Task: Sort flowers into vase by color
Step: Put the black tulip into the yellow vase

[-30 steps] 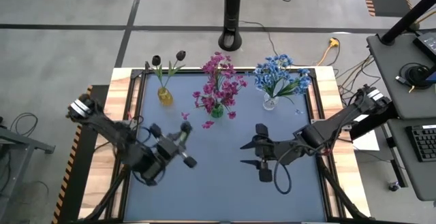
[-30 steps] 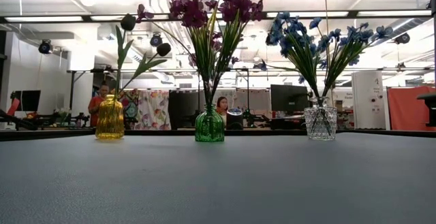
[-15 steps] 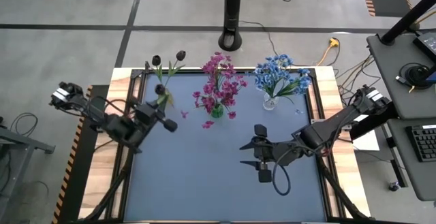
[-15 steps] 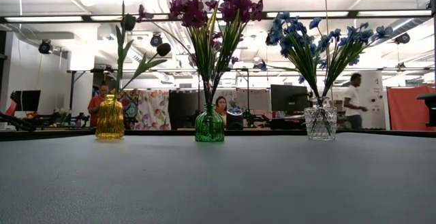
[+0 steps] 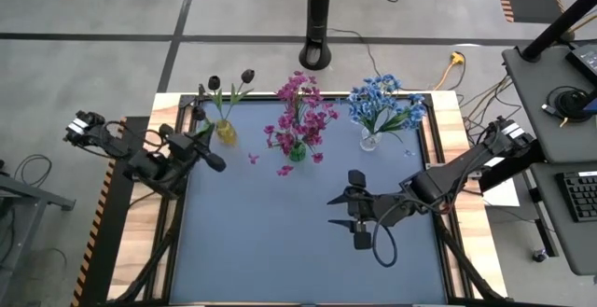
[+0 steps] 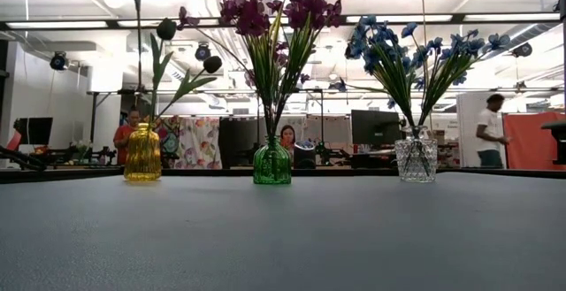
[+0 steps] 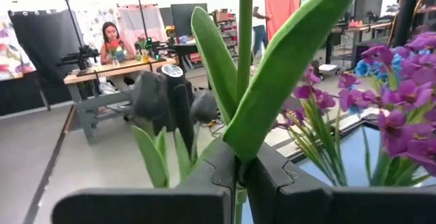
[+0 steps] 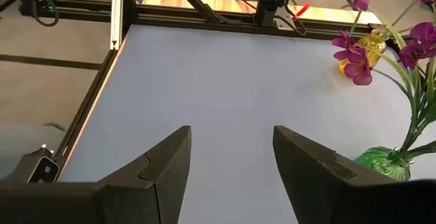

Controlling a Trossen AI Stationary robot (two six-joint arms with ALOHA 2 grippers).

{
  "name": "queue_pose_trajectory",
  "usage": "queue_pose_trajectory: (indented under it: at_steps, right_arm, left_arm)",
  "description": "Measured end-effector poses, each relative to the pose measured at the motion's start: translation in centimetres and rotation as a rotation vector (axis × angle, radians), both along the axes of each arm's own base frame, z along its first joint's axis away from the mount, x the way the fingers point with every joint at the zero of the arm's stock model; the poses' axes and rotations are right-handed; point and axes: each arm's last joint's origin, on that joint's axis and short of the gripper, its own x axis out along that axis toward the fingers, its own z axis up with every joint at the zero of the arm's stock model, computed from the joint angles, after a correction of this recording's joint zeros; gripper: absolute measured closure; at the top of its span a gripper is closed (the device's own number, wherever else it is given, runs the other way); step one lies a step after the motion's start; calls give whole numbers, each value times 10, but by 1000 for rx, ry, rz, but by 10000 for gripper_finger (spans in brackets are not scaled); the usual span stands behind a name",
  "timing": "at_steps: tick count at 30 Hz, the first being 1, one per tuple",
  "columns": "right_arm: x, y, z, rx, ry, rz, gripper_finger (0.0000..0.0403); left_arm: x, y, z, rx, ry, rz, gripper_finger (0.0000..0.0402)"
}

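Left gripper (image 7: 238,166) is pinched tight on a thin green stem (image 7: 244,40) of a dark tulip-like bud, broad leaves fanning just past the fingertips. It has swung from mid-table across to the ribbed yellow glass vase (image 5: 226,132), so the stem now hangs just above its two dark buds (image 5: 230,80). Looks like the drop-in comes next. Right gripper (image 5: 355,221), jaws apart and empty, waits well away over the grey mat (image 5: 280,242).
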Motion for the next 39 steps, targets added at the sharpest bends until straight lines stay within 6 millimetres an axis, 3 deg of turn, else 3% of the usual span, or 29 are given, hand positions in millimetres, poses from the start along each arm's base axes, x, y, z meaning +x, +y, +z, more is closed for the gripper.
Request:
queue_pose_trajectory:
  at_steps: [23,39]
  right_arm:
    - [3,-7,1,-26,-16,-65,202]
    - [6,-13,1,-33,-15,-81,202]
  left_arm:
    - [-3,49,10,118,2,266,401]
    - [-1,56,-4,55,-100,325,401]
